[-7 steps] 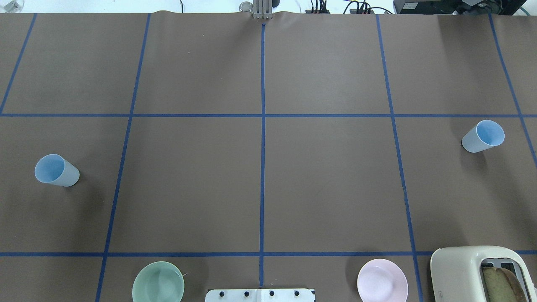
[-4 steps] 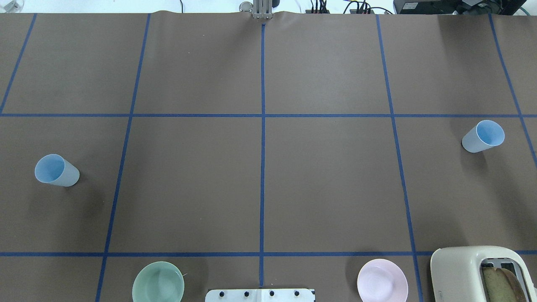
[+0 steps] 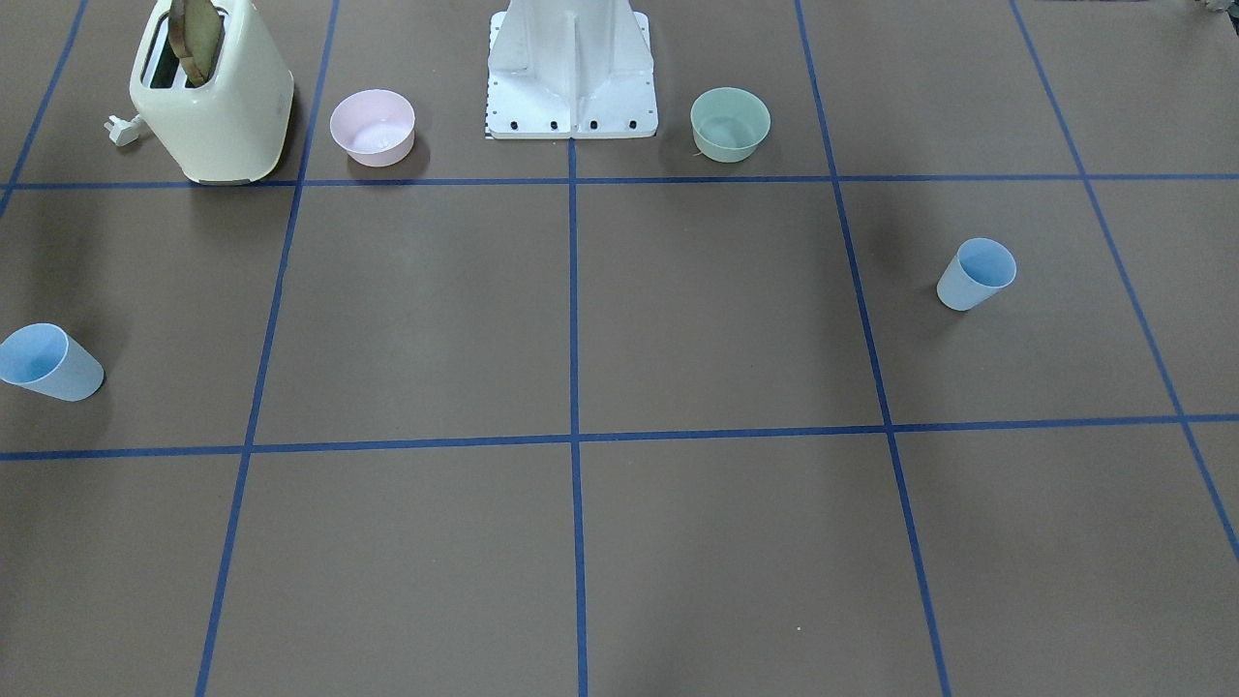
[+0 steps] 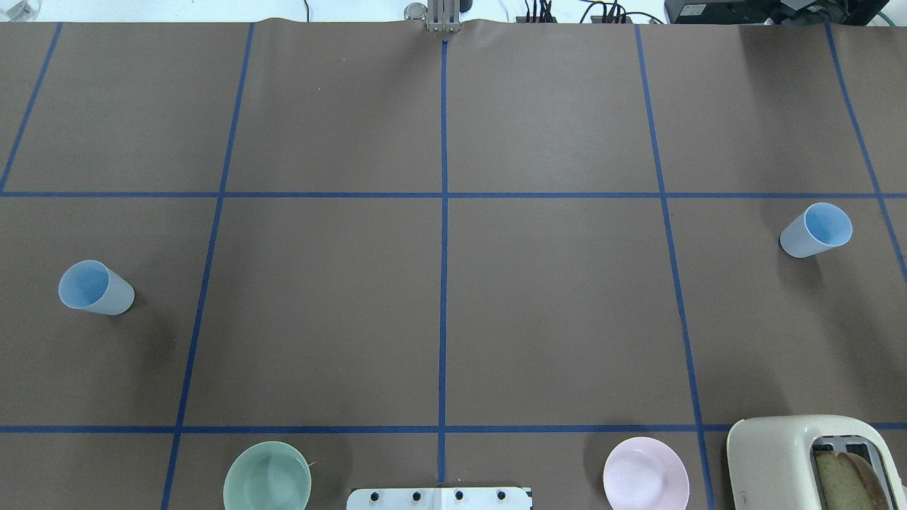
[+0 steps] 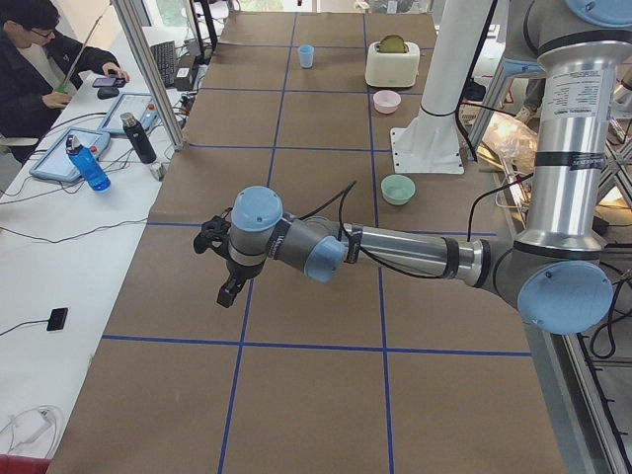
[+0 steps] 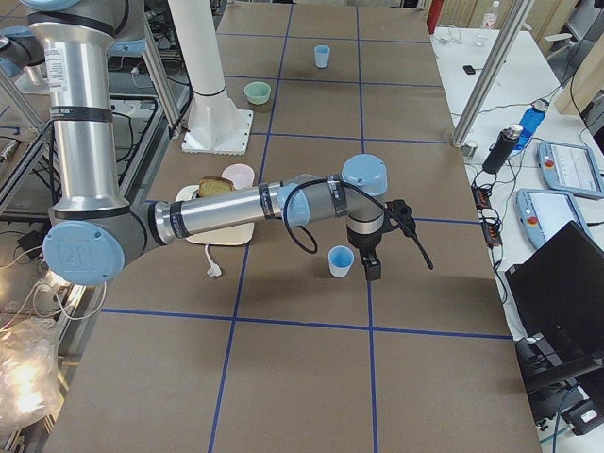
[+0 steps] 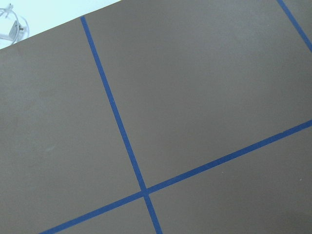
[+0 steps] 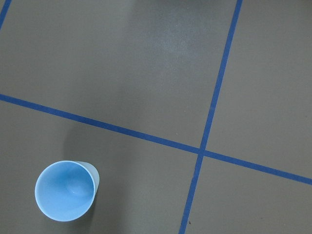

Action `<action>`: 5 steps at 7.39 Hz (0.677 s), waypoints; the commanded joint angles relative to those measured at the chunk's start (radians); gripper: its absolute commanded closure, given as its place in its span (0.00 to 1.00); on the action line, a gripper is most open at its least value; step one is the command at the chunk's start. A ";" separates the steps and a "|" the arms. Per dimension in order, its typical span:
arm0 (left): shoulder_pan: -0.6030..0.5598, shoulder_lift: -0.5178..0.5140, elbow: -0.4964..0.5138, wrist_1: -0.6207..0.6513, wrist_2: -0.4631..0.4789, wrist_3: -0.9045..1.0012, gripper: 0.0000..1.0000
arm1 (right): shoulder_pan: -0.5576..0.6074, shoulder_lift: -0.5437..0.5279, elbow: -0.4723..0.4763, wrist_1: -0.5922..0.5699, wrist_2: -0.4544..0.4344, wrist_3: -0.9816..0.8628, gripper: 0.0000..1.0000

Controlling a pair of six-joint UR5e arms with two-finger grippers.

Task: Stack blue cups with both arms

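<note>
Two pale-blue cups stand upright and far apart on the brown table. One cup (image 4: pixel 96 287) is at the left side, also in the front-facing view (image 3: pixel 976 274). The other cup (image 4: pixel 815 230) is at the right side, also in the front-facing view (image 3: pixel 44 361) and in the right wrist view (image 8: pixel 66 190). My right gripper (image 6: pixel 371 269) hangs just beside this cup (image 6: pixel 341 260). My left gripper (image 5: pixel 227 294) hangs over the table's left part. Both grippers show only in the side views, and both are open.
A cream toaster (image 4: pixel 801 460) with bread stands at the near right. A pink bowl (image 4: pixel 645 478) and a mint-green bowl (image 4: pixel 267 482) flank the white pedestal base (image 4: pixel 439 498). An operator (image 5: pixel 30 59) sits at a side desk.
</note>
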 commanded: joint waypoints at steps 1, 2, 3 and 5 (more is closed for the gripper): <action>0.109 0.004 -0.045 -0.044 -0.001 -0.254 0.01 | -0.028 0.016 0.009 0.040 0.001 0.074 0.00; 0.188 0.030 -0.068 -0.063 0.009 -0.374 0.01 | -0.045 0.013 0.006 0.074 -0.003 0.117 0.00; 0.259 0.054 -0.097 -0.071 0.014 -0.442 0.01 | -0.045 0.009 0.006 0.088 0.000 0.122 0.00; 0.411 0.151 -0.128 -0.168 0.138 -0.507 0.01 | -0.045 0.002 0.003 0.091 0.000 0.121 0.00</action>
